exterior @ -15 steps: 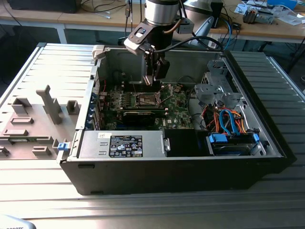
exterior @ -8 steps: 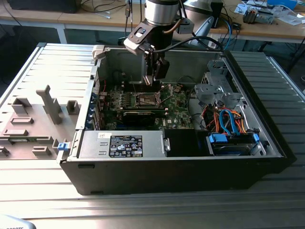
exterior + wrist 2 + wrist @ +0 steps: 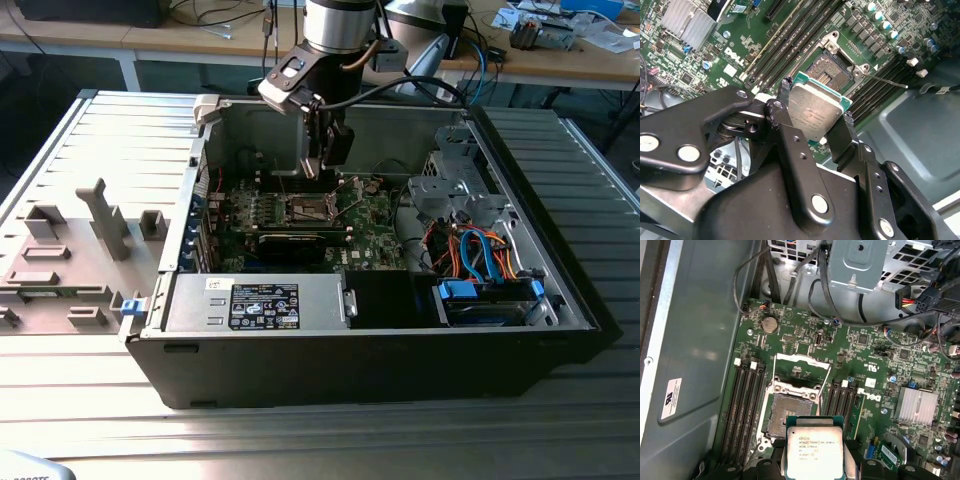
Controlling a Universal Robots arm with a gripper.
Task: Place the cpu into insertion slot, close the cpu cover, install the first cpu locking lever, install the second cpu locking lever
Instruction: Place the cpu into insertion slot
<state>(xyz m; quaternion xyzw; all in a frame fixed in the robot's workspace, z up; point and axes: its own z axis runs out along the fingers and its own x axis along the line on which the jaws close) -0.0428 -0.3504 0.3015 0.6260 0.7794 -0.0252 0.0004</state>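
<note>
The cpu (image 3: 815, 112) is a square chip with a grey metal top and a green rim, and my gripper (image 3: 816, 107) is shut on its edges. In the first wrist view the cpu (image 3: 815, 452) hangs just beside and above the bare insertion slot (image 3: 790, 422), apart from it. The cpu cover (image 3: 802, 358), a silver frame, stands swung open past the slot. A thin locking lever (image 3: 887, 80) sticks out beside the insertion slot (image 3: 832, 70). In the exterior view my gripper (image 3: 318, 168) hovers over the insertion slot (image 3: 308, 208) inside the open computer case.
Black memory slots (image 3: 747, 405) flank the socket on both sides. A finned heatsink (image 3: 917, 407) and cable bundles (image 3: 920, 310) lie close by. The case walls (image 3: 350, 135), a power supply (image 3: 255, 300) and a drive cage (image 3: 450, 185) box in the board.
</note>
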